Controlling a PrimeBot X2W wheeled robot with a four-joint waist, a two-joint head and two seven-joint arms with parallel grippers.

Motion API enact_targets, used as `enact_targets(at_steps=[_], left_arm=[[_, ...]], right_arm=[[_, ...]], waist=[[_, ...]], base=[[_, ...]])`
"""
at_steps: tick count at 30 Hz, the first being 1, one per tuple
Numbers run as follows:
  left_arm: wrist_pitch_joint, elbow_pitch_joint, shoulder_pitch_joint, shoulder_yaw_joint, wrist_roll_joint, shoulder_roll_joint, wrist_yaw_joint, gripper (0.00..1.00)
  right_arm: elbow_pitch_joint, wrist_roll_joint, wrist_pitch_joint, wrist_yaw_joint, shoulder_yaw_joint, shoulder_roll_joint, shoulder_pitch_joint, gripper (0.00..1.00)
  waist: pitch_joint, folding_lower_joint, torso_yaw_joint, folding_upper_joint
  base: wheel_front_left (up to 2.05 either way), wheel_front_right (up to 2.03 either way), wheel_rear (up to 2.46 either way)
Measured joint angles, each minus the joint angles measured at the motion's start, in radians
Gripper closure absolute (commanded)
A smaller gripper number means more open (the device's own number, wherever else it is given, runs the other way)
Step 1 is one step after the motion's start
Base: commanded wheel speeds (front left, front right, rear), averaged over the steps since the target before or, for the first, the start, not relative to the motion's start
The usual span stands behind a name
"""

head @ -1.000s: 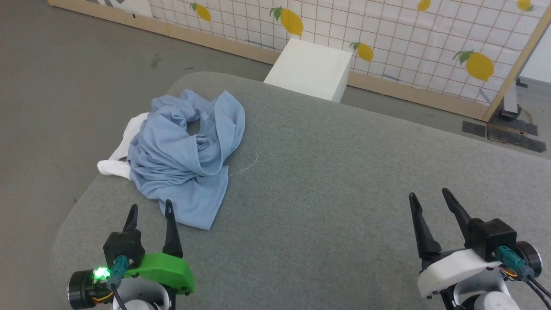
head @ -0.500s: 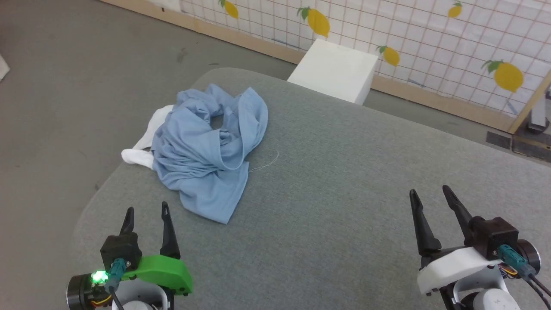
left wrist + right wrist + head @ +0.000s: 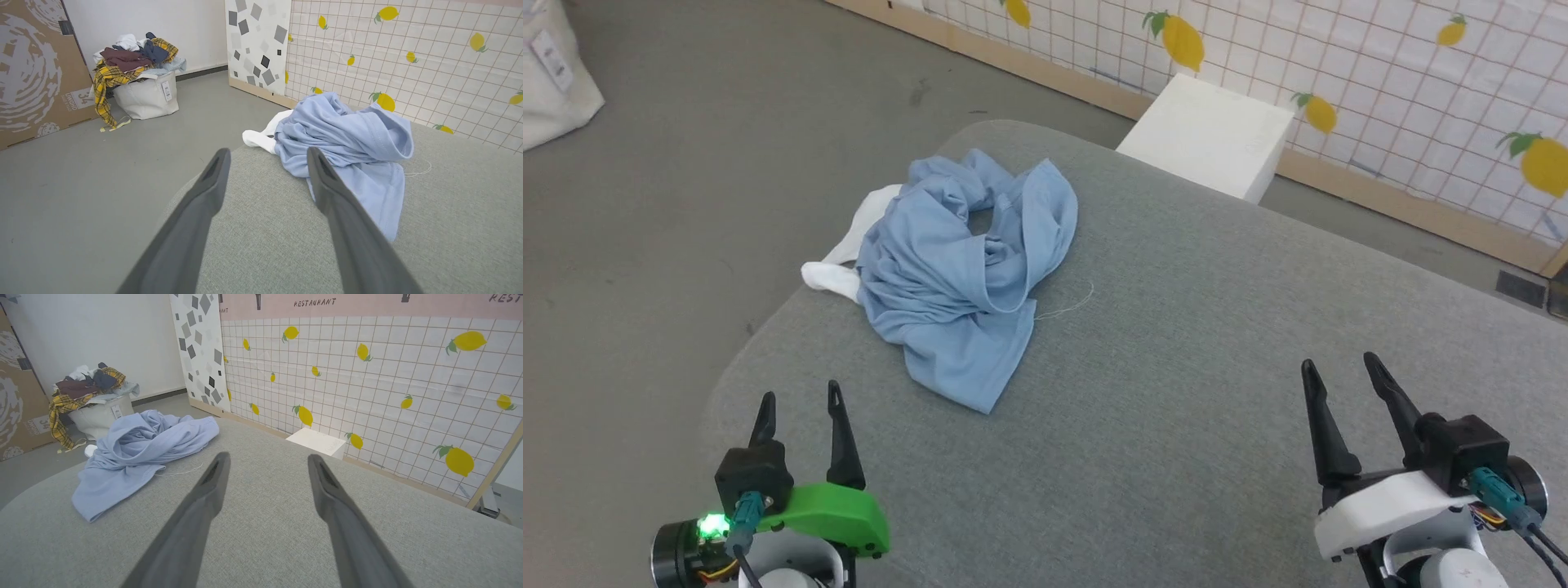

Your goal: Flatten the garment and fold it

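Nearest, low on the left: left pincer (image 3: 800, 390), fingers spread wide, empty. Hangs over the near left corner of the grey surface (image 3: 1176, 367). Low on the right, well apart from it: right pincer (image 3: 1338, 359), likewise wide open, gripping nothing, over bare surface.

Just ahead of the left pincer, a little toward the right one: the garment (image 3: 964, 278), light blue, crumpled in a loose heap. Lies on the surface near its left edge, with one flat flap pointing back toward the left pincer, close to the fingertips yet apart from them. Seen along the left pincer (image 3: 267, 150), sits ahead and to the right. Seen along the right pincer (image 3: 267, 455), sits ahead and well off to the left.

On the heap's far-left side: white part (image 3: 849, 245), bunched at the surface's left edge. On the side facing the right pincer: loose thread (image 3: 1066, 306), pale, curling on the surface just beside the blue cloth.

Beyond the surface, ahead between both pincers: white box (image 3: 1209, 135) on the floor (image 3: 686, 163), close to a tiled wall (image 3: 1380, 73) printed with lemons. Farther off, left of the left pincer: basket (image 3: 143, 94) heaped with clothes, beside a cardboard panel (image 3: 32, 69).
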Motion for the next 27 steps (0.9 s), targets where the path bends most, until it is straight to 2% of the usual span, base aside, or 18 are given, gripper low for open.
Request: enact_targets(at_steps=[7, 18, 22, 27], left_arm=[[-0.027, 0.026, 0.0, -0.007, -0.016, 0.005, 0.028, 0.0], [-0.039, 0.038, -0.008, -0.012, -0.047, 0.007, 0.028, 0.0], [-0.022, 0.056, -0.084, -0.032, -0.075, 0.011, -0.034, 0.0], [0.062, 0.126, -0.303, -0.038, -0.124, 0.034, -0.104, 0.0]], right_arm=[[0.014, 0.009, -0.015, 0.0, 0.002, 0.0, -0.005, 0.0], [0.017, 0.026, -0.021, 0.0, -0.002, 0.001, -0.005, 0.0], [0.007, 0.024, -0.018, 0.0, -0.006, 0.001, -0.007, 0.0], [-0.036, -0.016, 0.019, 0.0, -0.001, 0.002, -0.048, 0.0]], waist=[[-0.006, 0.0, 0.063, 0.0], [-0.008, 0.0, 0.099, 0.0], [0.01, 0.0, 0.1, 0.0], [0.063, 0.0, 0.089, 0.0]], base=[[0.0, 0.0, 0.0], [0.0, 0.0, 0.0], [0.0, 0.0, 0.0], [0.0, 0.0, 0.0]])
